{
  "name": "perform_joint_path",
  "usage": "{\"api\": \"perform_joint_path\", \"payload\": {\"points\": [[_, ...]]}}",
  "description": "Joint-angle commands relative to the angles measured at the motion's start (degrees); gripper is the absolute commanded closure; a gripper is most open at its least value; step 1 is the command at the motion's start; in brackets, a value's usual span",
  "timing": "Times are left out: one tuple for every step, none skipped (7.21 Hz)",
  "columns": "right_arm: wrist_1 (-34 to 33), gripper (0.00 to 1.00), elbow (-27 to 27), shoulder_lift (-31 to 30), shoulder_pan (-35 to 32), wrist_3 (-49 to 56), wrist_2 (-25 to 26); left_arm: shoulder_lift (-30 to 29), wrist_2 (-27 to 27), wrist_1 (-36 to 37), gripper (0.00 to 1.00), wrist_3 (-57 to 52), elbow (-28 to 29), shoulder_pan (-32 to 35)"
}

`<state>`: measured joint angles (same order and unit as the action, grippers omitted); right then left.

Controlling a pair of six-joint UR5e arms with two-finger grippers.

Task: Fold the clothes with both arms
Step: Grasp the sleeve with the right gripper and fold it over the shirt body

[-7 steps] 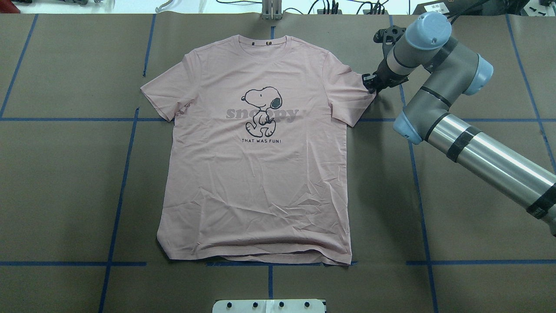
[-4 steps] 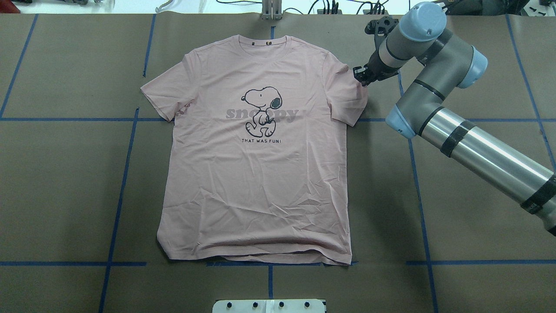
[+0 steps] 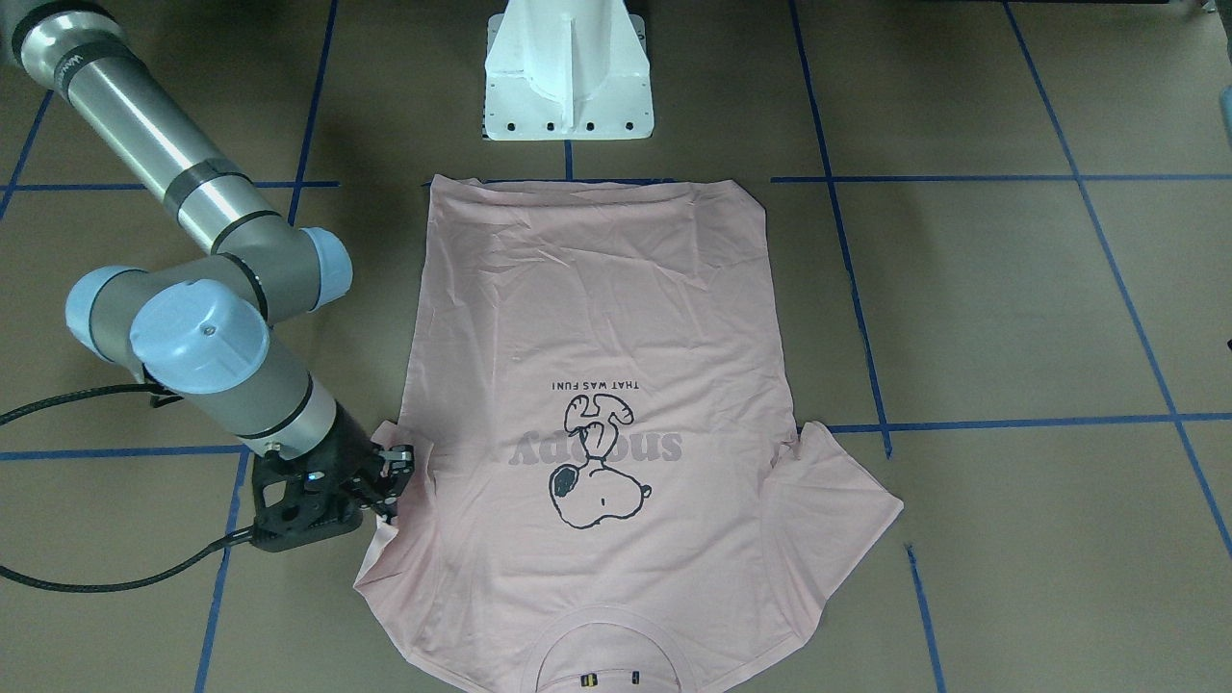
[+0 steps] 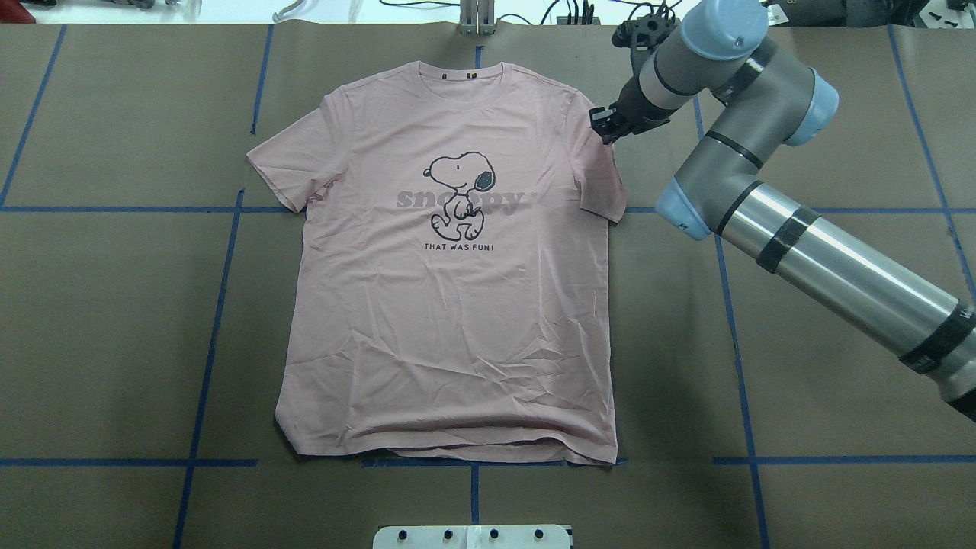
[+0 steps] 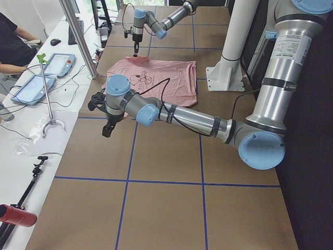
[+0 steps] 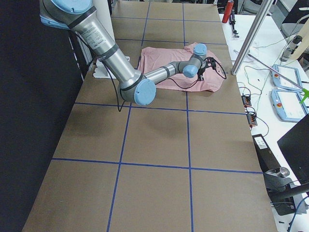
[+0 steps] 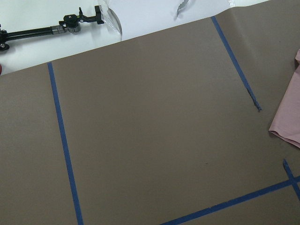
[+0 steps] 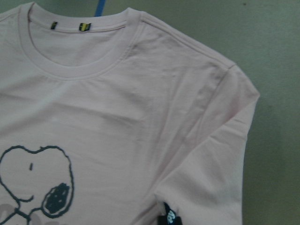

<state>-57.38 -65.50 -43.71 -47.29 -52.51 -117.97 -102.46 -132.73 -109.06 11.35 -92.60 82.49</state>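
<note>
Fingers [image 3: 402, 454] of our right gripper [image 4: 601, 128] are clamping the sleeve [image 4: 602, 179] of the T-shirt [image 4: 450, 320]; our left gripper [image 5: 106, 128] is empty, but how it is set we cannot tell. From hem [image 4: 450, 451] nearest us to collar [image 4: 465, 88] farthest, it is lying flat on the table [image 4: 114, 343], print up; we are judging every fold undone.

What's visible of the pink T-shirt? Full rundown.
The pink T-shirt lies flat, print up, on the brown table, collar away from the robot. Wrinkled knit; dark cartoon-dog print over grey lettering, ribbed collar, small black and yellow collar tags. The right gripper pinches one sleeve, bunched inward; the other lies spread.
</note>
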Motion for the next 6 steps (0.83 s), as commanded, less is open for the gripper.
{"api": "perform_joint_path", "payload": {"points": [[0.2,1.00,7.2,6.8,2.1,-1.5,3.9,0.0,0.0,0.1,0.00,0.0,0.1,0.0],[0.2,1.00,10.4,9.2,2.4,-1.5,4.8,0.0,0.0,0.1,0.00,0.0,0.1,0.0],[0.2,1.00,10.7,9.3,2.4,-1.5,4.9,-0.1,0.0,0.1,0.00,0.1,0.2,0.0],[0.4,1.00,10.9,9.5,2.6,-1.5,5.5,-0.2,0.0,0.1,0.00,0.1,0.2,0.0],[0.5,0.60,11.0,9.5,2.9,-1.5,5.7,-0.2,0.0,0.0,0.00,0.1,0.2,0.0],[0.6,0.01,10.9,9.5,3.3,-1.5,6.1,-0.3,0.0,0.0,0.00,0.1,0.1,0.0]]}}
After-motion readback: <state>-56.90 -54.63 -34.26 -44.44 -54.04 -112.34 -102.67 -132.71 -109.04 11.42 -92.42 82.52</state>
